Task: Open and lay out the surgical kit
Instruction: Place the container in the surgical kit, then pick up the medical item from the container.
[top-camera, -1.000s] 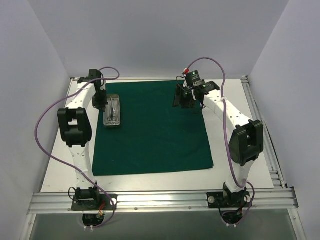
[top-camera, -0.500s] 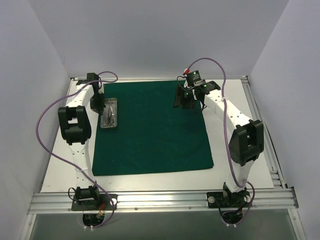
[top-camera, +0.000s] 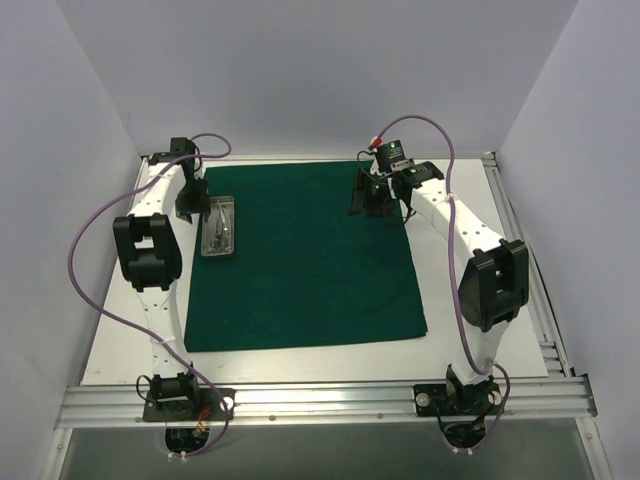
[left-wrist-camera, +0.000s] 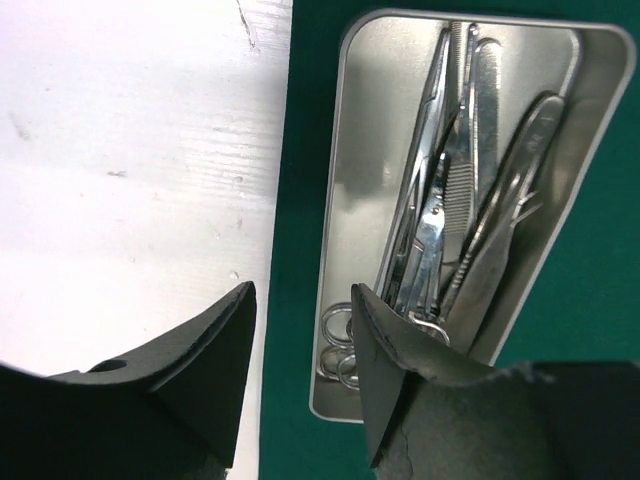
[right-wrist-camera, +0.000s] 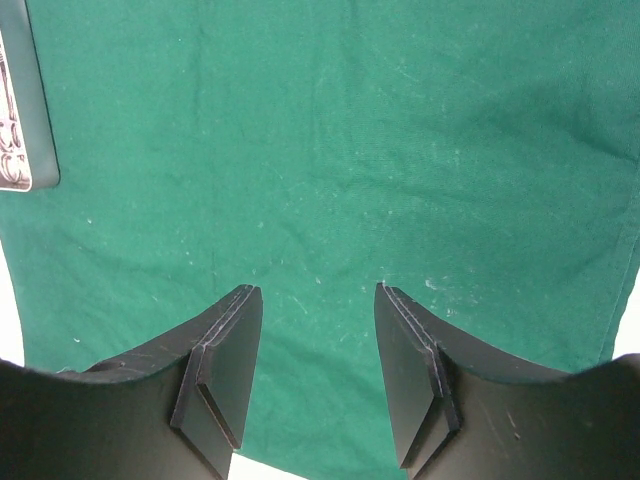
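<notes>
Two black grippers hang over a dark green drape (top-camera: 310, 260) that lies spread flat and square on a white table (top-camera: 120, 340); the cloth is matte and finely woven, flecked with pale lint in the right wrist view.

The silver tray (top-camera: 220, 228) sits on the drape's far-left part, its long side running along the cloth's left edge; it is a shallow, round-cornered oblong of brushed metal. Inside it lie thin steel tools in a loose overlapping heap: ring-handled forceps (left-wrist-camera: 432, 225) with the rings at the end near the camera, and flat tweezers (left-wrist-camera: 487, 110) slanting beside them.

The left gripper (left-wrist-camera: 302, 300) hovers just left of the tray with its jaws apart and nothing between them; under the gap runs the cloth's edge with bare table beside it, and one finger overlaps the tray's ringed end in that view. The right gripper (right-wrist-camera: 318, 290) hangs above the drape's far-right part, well apart from the tray, jaws spread and empty.

Purple cables (top-camera: 85, 250) loop around both white arms; the left arm's links run alongside the drape's left border. An aluminium rail (top-camera: 320, 400) crosses the near edge; pale walls (top-camera: 300, 80) enclose three sides.
</notes>
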